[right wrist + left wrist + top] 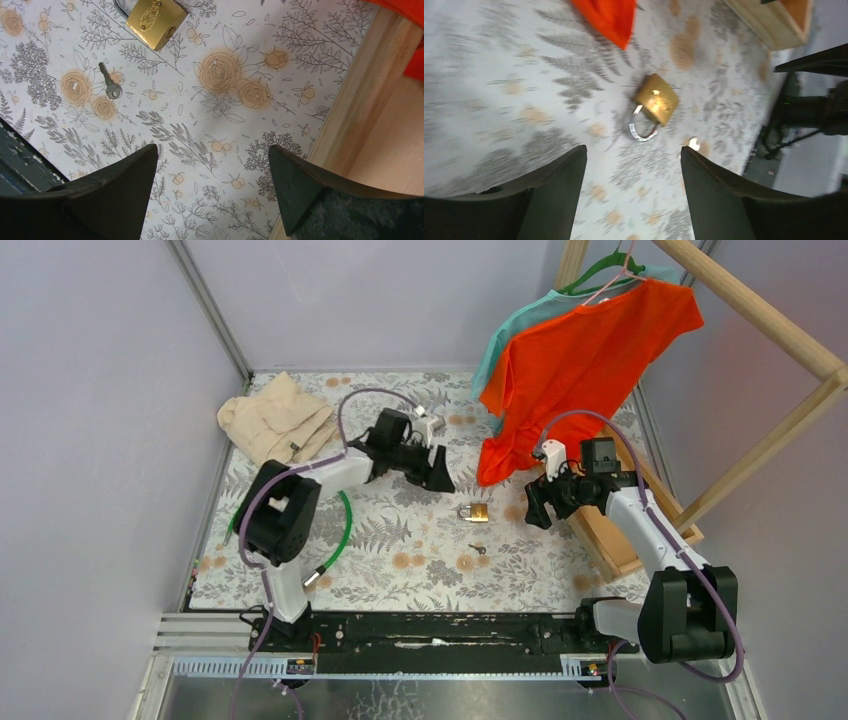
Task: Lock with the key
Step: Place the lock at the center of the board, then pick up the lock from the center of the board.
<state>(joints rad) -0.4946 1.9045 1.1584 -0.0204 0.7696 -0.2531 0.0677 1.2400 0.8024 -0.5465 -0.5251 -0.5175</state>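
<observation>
Brass padlock [474, 512] and small key [478, 549] lie loose on the floral tabletop [400, 575], between the two arms.

The padlock lies flat near the middle of the tabletop. The key lies apart from it, just on the near side, and touches neither the lock nor a gripper. The left gripper [443, 483] hangs left of and beyond the padlock with its fingers spread and nothing between them. Its wrist view is blurred, but the shackle looks closed. The right gripper [535, 512] hangs to the right of the padlock, beside the wooden rack base [612, 543], its fingers likewise apart and holding nothing. An orange T-shirt [590, 350] hangs from the rack over the far right. A beige cloth [277, 420] lies at the far left, and a green cable [346, 530] curves near the left arm.
</observation>
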